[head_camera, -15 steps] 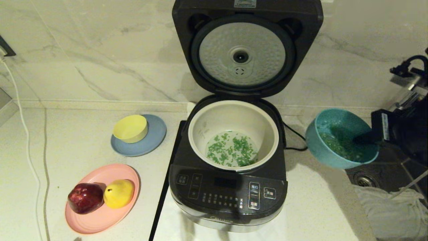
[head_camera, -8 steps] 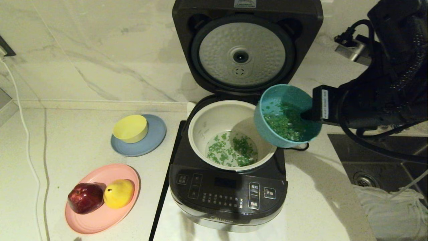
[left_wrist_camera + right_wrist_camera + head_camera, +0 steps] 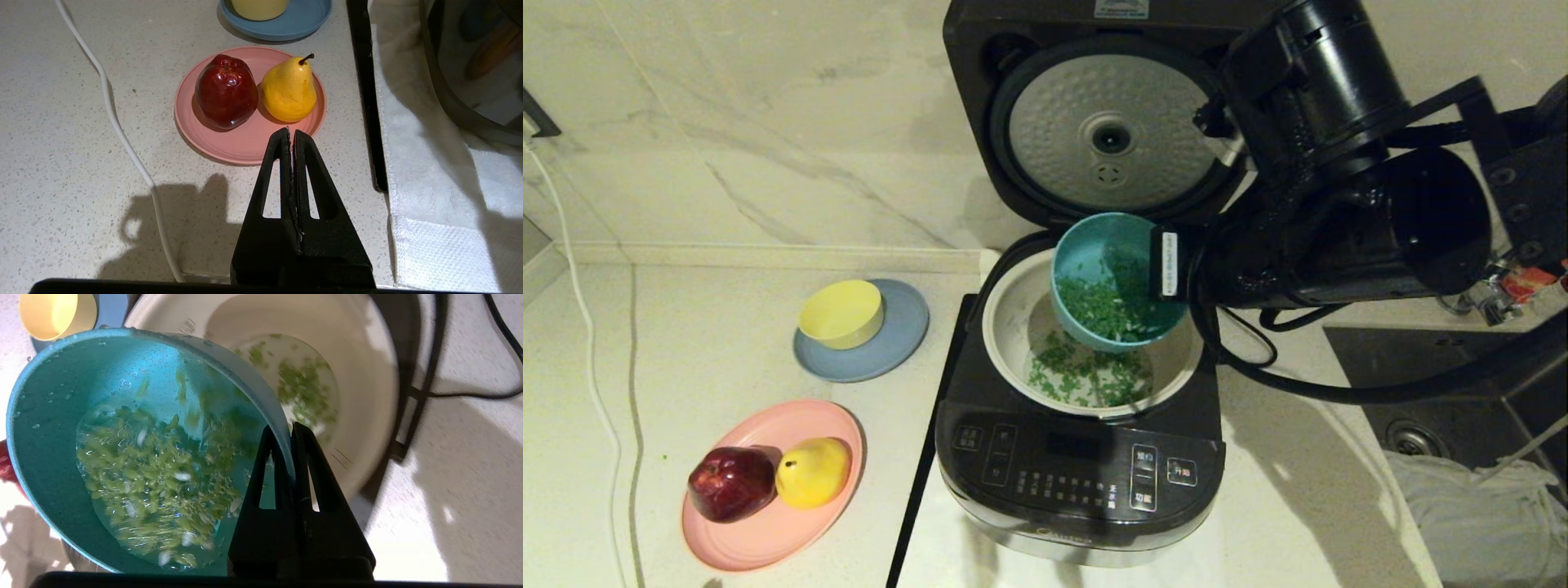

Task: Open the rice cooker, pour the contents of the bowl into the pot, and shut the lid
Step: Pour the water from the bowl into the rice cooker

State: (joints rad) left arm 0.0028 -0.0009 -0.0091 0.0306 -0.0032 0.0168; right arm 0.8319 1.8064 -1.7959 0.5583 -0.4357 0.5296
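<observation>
The rice cooker (image 3: 1078, 482) stands open, its lid (image 3: 1111, 139) upright with the silver disc facing me. The cream pot (image 3: 1013, 310) (image 3: 376, 367) holds green bits and some water. My right gripper (image 3: 288, 430) (image 3: 1164, 273) is shut on the rim of the teal bowl (image 3: 1086, 253) (image 3: 45, 396), one finger inside and one outside. It holds the bowl tilted above the right half of the pot. Wet green contents (image 3: 1107, 306) (image 3: 155, 477) lie in the bowl. My left gripper (image 3: 290, 132) hangs shut and empty over the counter near the pink plate.
A yellow bowl (image 3: 841, 313) sits on a grey-blue plate (image 3: 903, 339) left of the cooker. A pink plate (image 3: 760, 539) carries a red apple (image 3: 731, 482) and a yellow pear (image 3: 813, 471). A sink (image 3: 1437, 408) with a cloth lies to the right. A white cable (image 3: 122, 134) crosses the counter.
My right arm has carried the bowl leftward from beside the cooker to above the pot. The bowl now hangs over the pot's right half. The left arm is still.
</observation>
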